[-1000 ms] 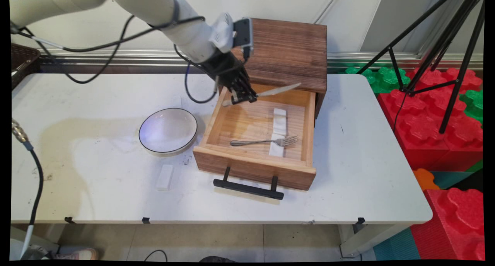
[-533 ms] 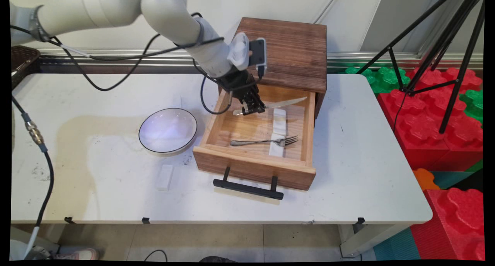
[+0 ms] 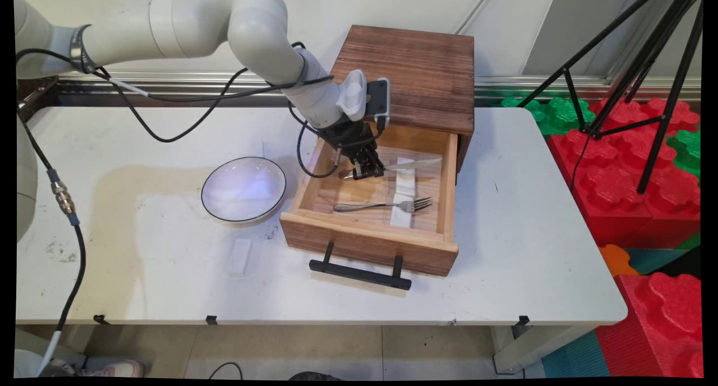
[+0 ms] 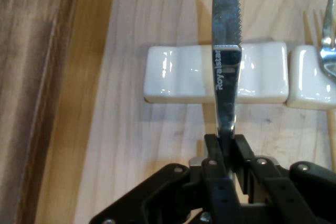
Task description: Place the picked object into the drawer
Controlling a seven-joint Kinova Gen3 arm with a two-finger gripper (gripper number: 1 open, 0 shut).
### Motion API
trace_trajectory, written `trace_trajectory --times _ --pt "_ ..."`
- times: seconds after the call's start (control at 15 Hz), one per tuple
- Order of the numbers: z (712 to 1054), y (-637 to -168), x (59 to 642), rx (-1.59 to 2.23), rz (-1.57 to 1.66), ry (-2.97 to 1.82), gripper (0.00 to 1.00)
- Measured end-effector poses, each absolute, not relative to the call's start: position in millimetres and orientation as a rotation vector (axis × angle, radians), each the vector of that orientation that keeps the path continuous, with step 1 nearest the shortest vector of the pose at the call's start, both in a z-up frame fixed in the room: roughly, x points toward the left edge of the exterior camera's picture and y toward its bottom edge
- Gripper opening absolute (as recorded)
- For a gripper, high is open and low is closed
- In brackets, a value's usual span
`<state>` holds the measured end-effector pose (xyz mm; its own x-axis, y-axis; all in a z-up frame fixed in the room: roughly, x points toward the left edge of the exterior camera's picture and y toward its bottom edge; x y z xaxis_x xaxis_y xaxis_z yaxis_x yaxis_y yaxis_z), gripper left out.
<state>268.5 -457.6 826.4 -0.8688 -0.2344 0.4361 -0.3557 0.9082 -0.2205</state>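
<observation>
While the pincer (image 3: pixel 364 171) (image 4: pixel 227 145) hangs inside the open wooden drawer (image 3: pixel 370 240), its fingers are clamped on the handle of a table knife (image 3: pixel 412 163) (image 4: pixel 226 51), whose blade reaches across a white rest (image 3: pixel 405 170) (image 4: pixel 178 74). A fork (image 3: pixel 387 206) lies nearer the drawer's front, its tines on a second white rest (image 3: pixel 401 217) (image 4: pixel 310 85). On the table (image 3: pixel 533 251), left of the drawer, sit a bowl (image 3: pixel 244 189) and a small white block (image 3: pixel 239 257).

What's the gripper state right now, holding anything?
Gripper: closed on a knife, gripped by the handle, blade over a white rest in the open drawer.
</observation>
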Motion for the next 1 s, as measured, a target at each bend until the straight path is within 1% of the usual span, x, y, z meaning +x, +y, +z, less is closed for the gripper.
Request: trace_trajectory --times 0.4,0.47,1.0 --pt "810 -465 267 0.399 0.414 -2.669 0.0" --pt "809 -465 266 0.394 0.414 -2.669 1.0" --pt "809 -466 265 0.373 0.428 -2.66 1.0"
